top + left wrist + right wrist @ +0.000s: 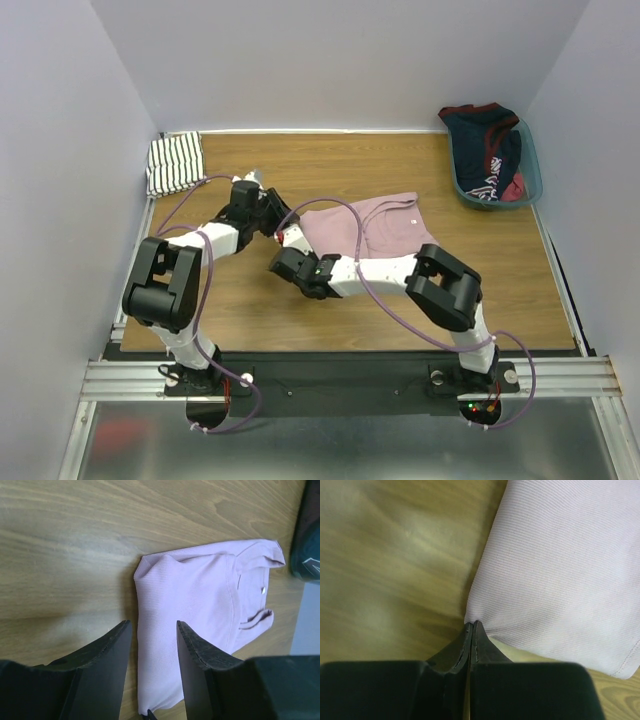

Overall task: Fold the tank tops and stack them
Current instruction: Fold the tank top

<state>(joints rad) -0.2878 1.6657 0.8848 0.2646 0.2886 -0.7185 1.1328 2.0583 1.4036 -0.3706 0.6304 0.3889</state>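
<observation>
The pink top (365,228) is lying folded at the centre of the table (250,320), and the striped top (175,165) is sitting folded at the upper left. The right gripper (471,626) is pinching the pink top's corner, jaws pressed together. The left gripper (153,627) is hovering over the pink top's edge, jaws parted halfway and holding nothing.

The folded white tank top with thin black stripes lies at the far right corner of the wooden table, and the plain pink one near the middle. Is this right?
Not quite. In the top external view, the folded white black-striped cloth tank top lies at the far left corner of the wooden table. The plain pink cloth tank top is near the middle.
</observation>
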